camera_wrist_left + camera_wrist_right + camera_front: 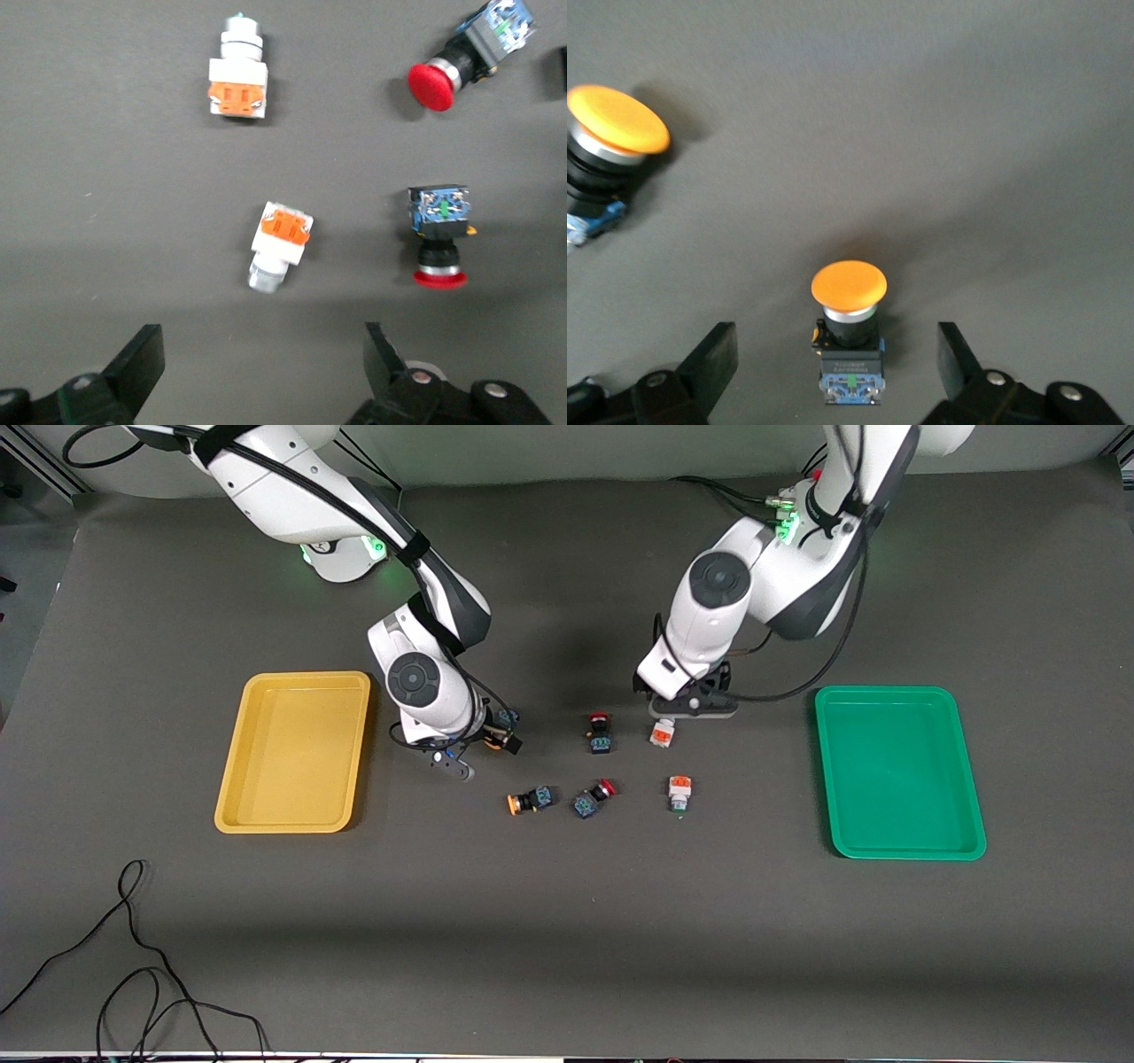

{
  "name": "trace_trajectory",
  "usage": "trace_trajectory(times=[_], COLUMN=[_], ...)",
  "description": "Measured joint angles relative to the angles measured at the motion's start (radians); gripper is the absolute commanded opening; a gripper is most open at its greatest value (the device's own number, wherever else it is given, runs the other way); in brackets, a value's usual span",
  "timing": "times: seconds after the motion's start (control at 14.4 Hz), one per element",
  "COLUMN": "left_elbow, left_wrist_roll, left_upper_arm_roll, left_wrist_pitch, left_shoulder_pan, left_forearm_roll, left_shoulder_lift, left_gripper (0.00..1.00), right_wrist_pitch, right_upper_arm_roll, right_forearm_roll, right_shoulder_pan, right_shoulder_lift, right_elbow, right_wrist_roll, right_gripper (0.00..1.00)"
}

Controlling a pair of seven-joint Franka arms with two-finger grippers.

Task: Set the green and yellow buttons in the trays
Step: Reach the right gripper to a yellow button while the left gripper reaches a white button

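A yellow-capped button (849,341) with a black-and-blue body lies on the mat between the fingers of my open right gripper (835,341), untouched; in the front view the right gripper (483,742) hangs low beside the yellow tray (232,779). A second yellow-capped button (530,801) lies nearer the camera. My open left gripper (261,343) hovers just short of a white-and-orange button (281,243), with nothing between its fingers. Another white-and-orange button (679,793) lies nearer the camera. The green tray (973,815) sits at the left arm's end.
Two red-capped switches (600,732) (594,797) lie among the buttons at the mat's middle. A loose black cable (133,957) curls near the front corner at the right arm's end. Both trays hold nothing.
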Motion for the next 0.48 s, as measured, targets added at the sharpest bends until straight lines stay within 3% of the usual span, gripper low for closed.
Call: trace_trajectory(times=[0.35,0.42,0.48], left_elbow=[0.0,0.001,0.001], left_wrist_roll=[0.0,0.0,0.0], left_upper_arm_roll=[0.003,0.005,0.007], left_wrist_pitch=[0.153,0.171,0.183], left_shoulder_pan=[0.0,0.0,0.0], left_forearm_roll=[0.074,0.086,0.095], left_shoulder_lift=[0.147,0.165,0.179], left_gripper=[1.0,1.0,1.0], right_wrist_pitch=[0.117,0.142,0.155], right_upper_arm_roll=[0.04,0.041,0.041], right_forearm_roll=[-0.119,-0.128,-0.13], right_shoulder_pan=[0.001,0.001,0.001], right_shoulder_lift=[0.031,0.046,0.057], right_elbow=[-0.061,-0.065,-0.065], right_wrist_roll=[0.148,0.162,0.168], right_gripper=[0.98,0.92,0.75])
